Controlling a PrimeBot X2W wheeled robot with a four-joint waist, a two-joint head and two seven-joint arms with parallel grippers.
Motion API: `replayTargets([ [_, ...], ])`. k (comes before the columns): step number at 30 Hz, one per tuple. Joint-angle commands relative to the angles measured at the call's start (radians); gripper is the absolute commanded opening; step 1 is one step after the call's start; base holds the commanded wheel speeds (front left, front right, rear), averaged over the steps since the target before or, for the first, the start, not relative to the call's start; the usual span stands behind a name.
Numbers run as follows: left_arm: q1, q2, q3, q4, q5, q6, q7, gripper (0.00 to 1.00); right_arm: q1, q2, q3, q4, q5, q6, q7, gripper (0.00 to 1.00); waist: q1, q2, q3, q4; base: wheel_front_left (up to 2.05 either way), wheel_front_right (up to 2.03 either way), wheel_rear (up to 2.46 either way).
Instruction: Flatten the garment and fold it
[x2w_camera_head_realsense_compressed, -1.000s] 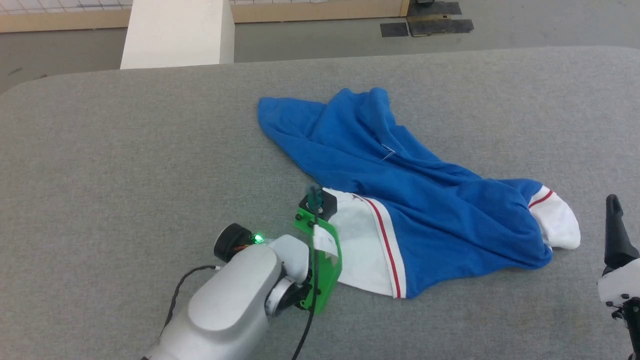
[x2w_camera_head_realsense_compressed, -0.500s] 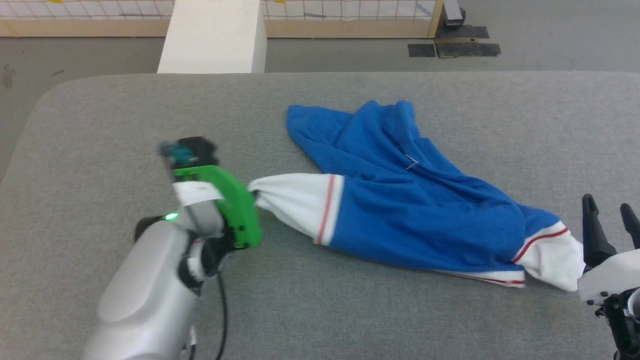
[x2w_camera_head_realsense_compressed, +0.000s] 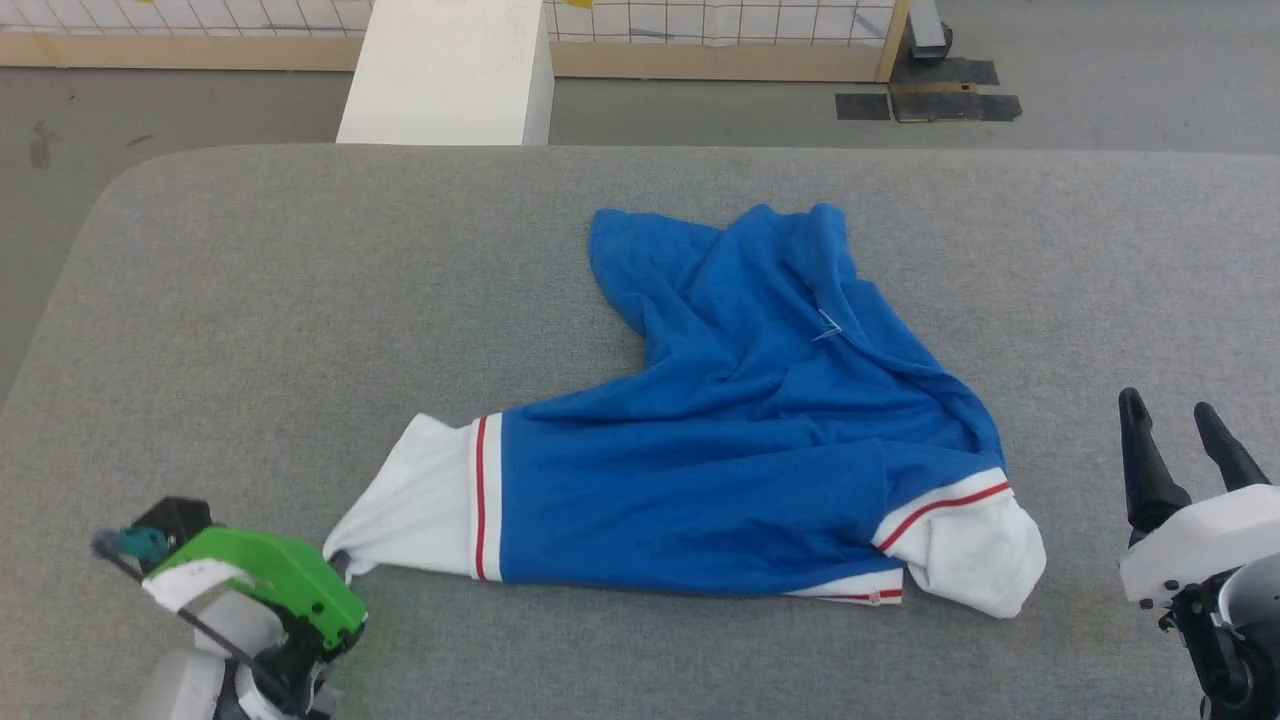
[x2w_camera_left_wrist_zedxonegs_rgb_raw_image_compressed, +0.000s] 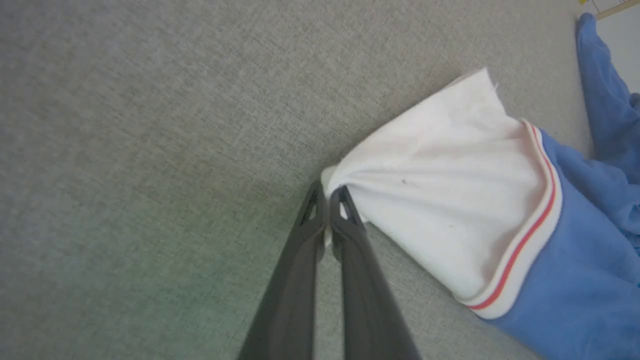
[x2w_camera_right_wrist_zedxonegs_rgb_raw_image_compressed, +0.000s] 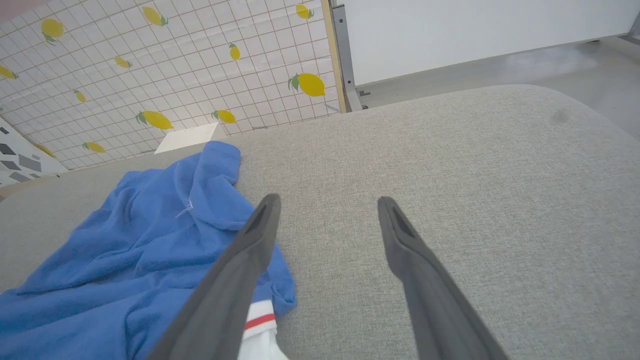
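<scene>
One sleeve (x2w_camera_head_realsense_compressed: 420, 500) tip alone is pinched by the left gripper (x2w_camera_head_realsense_compressed: 336, 562) in the head view, so the garment (x2w_camera_head_realsense_compressed: 720, 470), spread crumpled on the table (x2w_camera_head_realsense_compressed: 300, 300) to its right, could be lost if tugged harder. In the left wrist view, white cloth is seen clamped between the tips. In the right wrist view, the right gripper (x2w_camera_right_wrist_zedxonegs_rgb_raw_image_compressed: 325, 210) is spread and empty, with the garment to its left.

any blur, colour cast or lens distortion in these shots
Head view: even light, only faint shadow under the garment. Left wrist view: greenish cast on the table beside the left gripper, whose fingers blur toward the bottom edge. Right wrist view: wide-angle lens bows the table's far edge; the right gripper is blurred.
</scene>
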Motion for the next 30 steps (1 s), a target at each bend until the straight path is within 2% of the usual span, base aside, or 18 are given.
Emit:
replayTargets([
  [1,0.022,-0.001,0.006,-0.014,-0.008,0.002,-0.007,0.00,-0.016,0.001,0.002,0.002,-0.005,-0.001,0.002,1.00,-0.0001,0.0000,0.001,0.004,0.00,0.00,0.00],
  [2,0.029,-0.003,0.010,-0.021,-0.010,0.000,-0.016,0.00,-0.015,0.001,0.003,0.003,-0.005,-0.001,0.003,1.00,-0.0001,0.0000,0.001,0.005,0.00,0.00,0.00],
  [3,0.035,-0.005,0.011,-0.029,-0.009,-0.005,-0.025,0.09,-0.014,0.001,0.004,0.005,-0.004,-0.001,0.004,1.00,-0.0001,0.0000,-0.001,0.006,0.00,0.00,0.00],
  [4,0.037,-0.007,0.013,-0.039,-0.012,-0.013,-0.034,1.00,-0.014,0.001,0.005,0.006,-0.004,-0.001,0.005,1.00,-0.0001,0.0000,-0.002,0.006,0.00,0.00,0.00],
  [8,0.034,0.000,0.038,-0.090,0.010,-0.055,-0.131,1.00,-0.017,0.001,0.014,0.012,-0.004,-0.001,0.006,1.00,-0.0001,0.0000,-0.010,0.004,0.00,0.00,0.00],
  [13,0.055,0.029,0.061,-0.172,0.122,-0.131,-0.376,1.00,-0.018,0.001,0.027,0.014,-0.004,-0.001,0.010,1.00,-0.0001,0.0000,-0.019,-0.005,0.00,0.00,0.00],
  [17,0.096,0.041,0.042,-0.191,0.230,-0.155,-0.542,1.00,-0.011,-0.001,0.031,0.013,-0.007,-0.001,0.026,1.00,-0.0001,0.0000,-0.018,-0.003,0.00,0.00,0.00],
  [19,0.113,0.037,0.030,-0.186,0.259,-0.162,-0.591,1.00,-0.010,-0.009,0.041,0.014,-0.009,-0.001,0.046,1.00,-0.0001,0.0000,-0.013,-0.001,0.00,0.00,0.00],
  [24,0.123,0.021,0.010,-0.181,0.318,-0.170,-0.649,1.00,-0.050,-0.054,0.091,0.025,-0.025,-0.001,0.147,1.00,-0.0001,0.0000,0.010,0.008,0.00,0.00,0.00],
  [30,0.100,-0.002,0.000,-0.182,0.352,-0.184,-0.666,1.00,-0.193,-0.153,0.219,0.089,-0.059,-0.001,0.381,1.00,-0.0001,0.0000,0.050,0.022,0.00,0.00,0.00],
])
